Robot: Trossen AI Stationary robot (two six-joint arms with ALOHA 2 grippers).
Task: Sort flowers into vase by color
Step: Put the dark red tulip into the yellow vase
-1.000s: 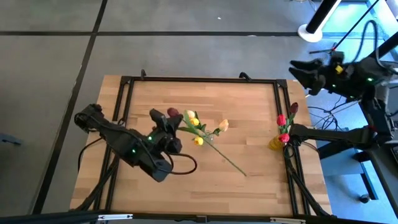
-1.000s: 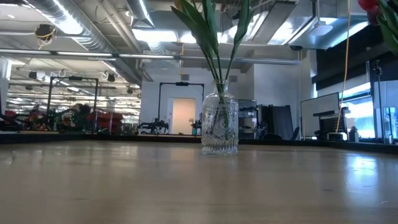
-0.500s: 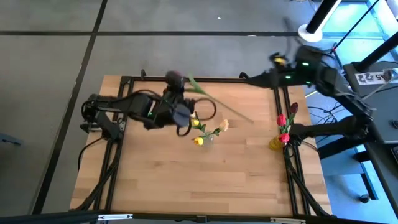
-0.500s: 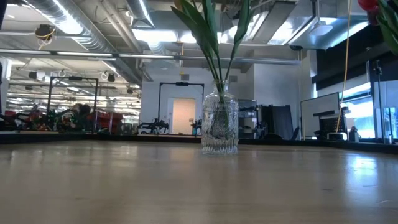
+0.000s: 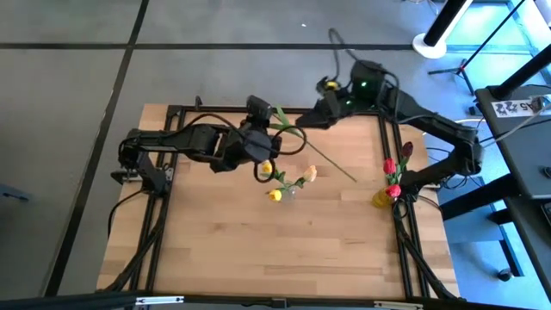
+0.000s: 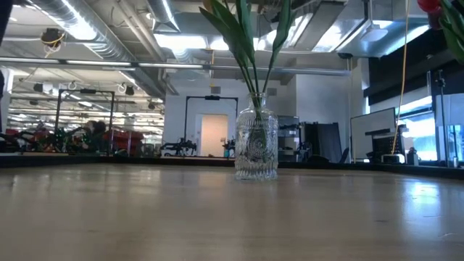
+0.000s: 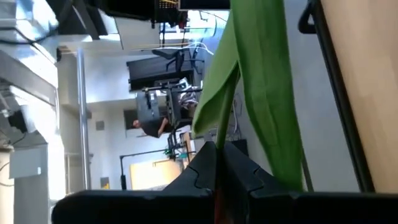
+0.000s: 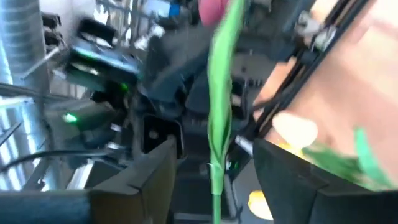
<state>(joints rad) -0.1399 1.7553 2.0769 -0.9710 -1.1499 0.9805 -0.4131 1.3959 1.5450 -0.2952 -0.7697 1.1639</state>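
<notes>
1. Two dark arms meet over the far side of the wooden table (image 5: 258,250), and one flower (image 5: 320,158) hangs between them above the tabletop.
2. The left gripper (image 5: 259,142) has its fingers (image 7: 199,171) pressed together on the green stem, just below a broad leaf that rises past them in the left wrist view.
3. From above, that stem runs out from the left gripper toward the table's right side, with its leaves lying beside the gripper.
4. The right gripper (image 5: 303,120) reaches in from the far right corner; its fingers (image 8: 146,174) stand apart on either side of the same stem, with a gap showing on both sides, so they have not clamped it.
5. A clear glass vase (image 6: 256,145) stands near the middle of the table and holds yellow and peach tulips (image 5: 284,181), just beside the left gripper.
6. Red and dark maroon tulips (image 5: 394,168) stand at the right edge of the table, over a yellow object I cannot make out.
7. Beyond the table, the low view shows a large workshop room.
</notes>
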